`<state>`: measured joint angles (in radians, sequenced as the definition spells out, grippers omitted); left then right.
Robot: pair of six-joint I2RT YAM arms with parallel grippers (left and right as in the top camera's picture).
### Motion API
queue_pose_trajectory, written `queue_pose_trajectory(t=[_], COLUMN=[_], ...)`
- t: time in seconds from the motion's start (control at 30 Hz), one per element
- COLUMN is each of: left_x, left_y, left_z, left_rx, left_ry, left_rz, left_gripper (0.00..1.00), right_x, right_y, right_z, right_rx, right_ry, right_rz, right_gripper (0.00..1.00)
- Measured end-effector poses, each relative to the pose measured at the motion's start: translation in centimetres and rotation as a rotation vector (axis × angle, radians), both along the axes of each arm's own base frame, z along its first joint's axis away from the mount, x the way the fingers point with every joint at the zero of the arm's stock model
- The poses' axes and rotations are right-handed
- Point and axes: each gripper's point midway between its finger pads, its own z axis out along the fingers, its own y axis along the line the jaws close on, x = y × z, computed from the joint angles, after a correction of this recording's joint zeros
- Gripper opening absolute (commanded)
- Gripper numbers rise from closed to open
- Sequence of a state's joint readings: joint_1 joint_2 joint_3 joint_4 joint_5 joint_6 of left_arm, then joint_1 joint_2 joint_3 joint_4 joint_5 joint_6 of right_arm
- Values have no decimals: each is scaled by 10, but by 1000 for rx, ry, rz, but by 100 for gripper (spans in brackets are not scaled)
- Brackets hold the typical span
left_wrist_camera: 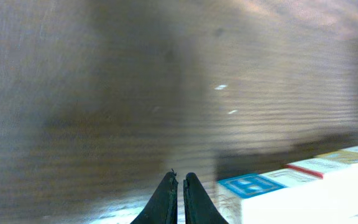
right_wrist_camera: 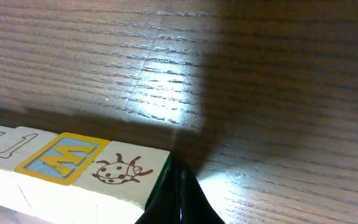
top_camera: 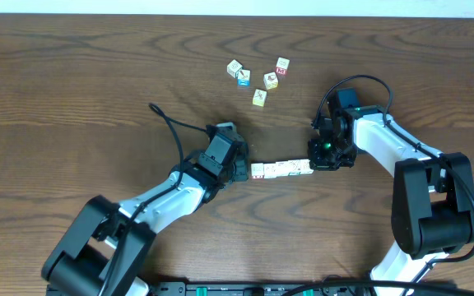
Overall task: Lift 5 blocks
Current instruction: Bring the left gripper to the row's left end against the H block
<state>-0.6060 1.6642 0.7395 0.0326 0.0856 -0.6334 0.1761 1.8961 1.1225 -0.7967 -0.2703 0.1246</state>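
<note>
Grippers (top_camera: 248, 170) (top_camera: 313, 164) closed, only the right one seemingly touching blocks (top_camera: 282, 168)

The table (right_wrist_camera: 260, 74) is dark brown wood with a clear wavy grain. It is smooth with a soft sheen, and a bright patch of reflected light lies just ahead of the right gripper (right_wrist_camera: 180, 177). The fingers of this gripper look like glossy black plastic; those of the left gripper (left_wrist_camera: 180, 179) look more matt. The blocks (right_wrist_camera: 73, 174) beside the right gripper are pale matt wood with flat printed pictures. The arm shells (top_camera: 389, 140) look like smooth white and black plastic.
</note>
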Motion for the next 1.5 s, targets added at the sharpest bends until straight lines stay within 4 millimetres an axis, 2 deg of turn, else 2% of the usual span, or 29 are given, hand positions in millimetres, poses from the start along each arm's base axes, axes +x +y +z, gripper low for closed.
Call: queue_pose_trajectory(t=[0.1, 0.5, 1.03, 1.5], left_x=[-5, -9, -12, -17], left_y=[-1, -26, -26, -18], left_z=[-13, -13, -14, -16], left_rx=[-2, -114, -123, -7], left_ry=[48, 82, 99, 82], left_rz=[4, -65, -73, -68], left_gripper=[7, 7, 7, 7], right_x=[-1, -1, -2, -2], right_y=[0, 1, 5, 12], right_z=[0, 0, -1, -1], right_rx=[1, 10, -3, -34], right_ry=[3, 5, -5, -26], right_rz=[0, 6, 36, 77], right_gripper=[1, 1, 1, 1])
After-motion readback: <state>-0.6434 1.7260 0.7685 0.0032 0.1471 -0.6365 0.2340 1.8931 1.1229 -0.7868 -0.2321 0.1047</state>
